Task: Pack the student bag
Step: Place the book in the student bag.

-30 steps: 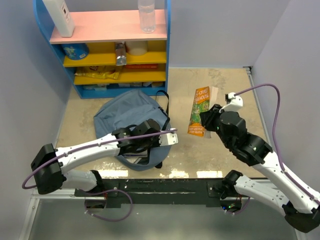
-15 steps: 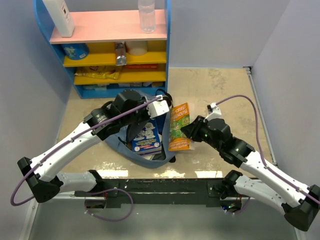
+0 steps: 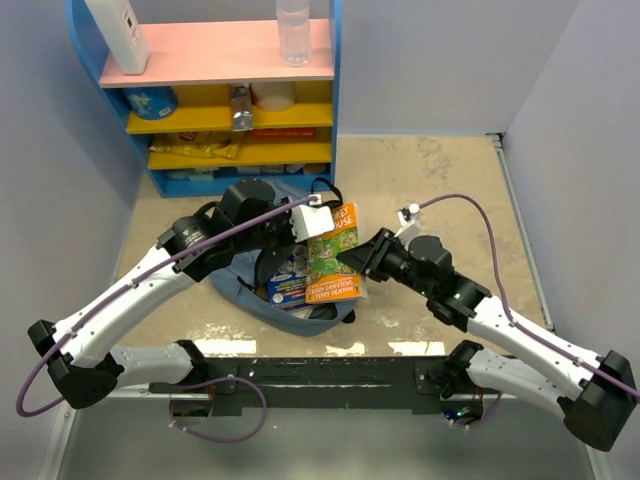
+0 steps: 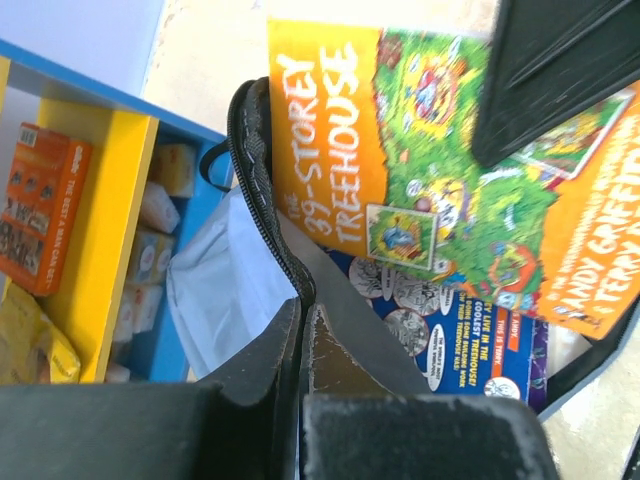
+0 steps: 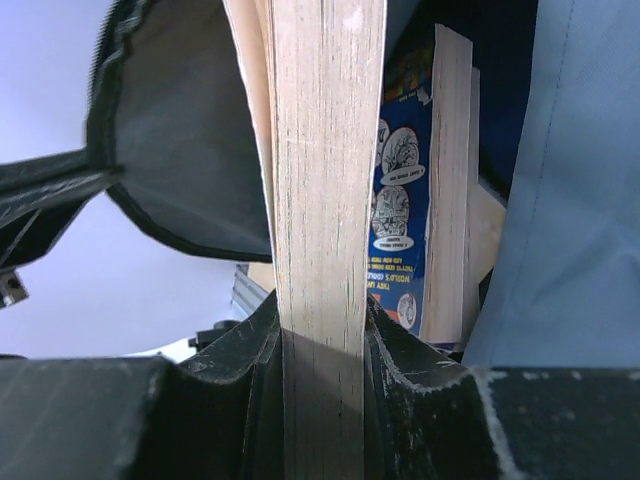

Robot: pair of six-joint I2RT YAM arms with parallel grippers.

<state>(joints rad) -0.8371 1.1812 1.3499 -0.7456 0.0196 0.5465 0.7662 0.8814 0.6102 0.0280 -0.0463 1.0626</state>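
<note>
Gripping the orange book [image 3: 333, 252] in the right pincer [image 3: 358, 258], lengthwise toward the student bag [image 4: 215, 290] leftward, left pincer [image 4: 303, 325] clenched on its rim.

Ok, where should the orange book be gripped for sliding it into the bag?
Its long page edge, pinched across the thickness from the right, as the right gripper holds the orange book now. It is flat and thin, and that leaves the opposite edge free to enter the open bag.

I see a blue shelf [image 3: 220, 50] with a pink top and yellow boards. Pale grey walls [image 3: 450, 60] stand behind and beside it. A sandy counter [image 3: 450, 170] lies in front of it.
</note>
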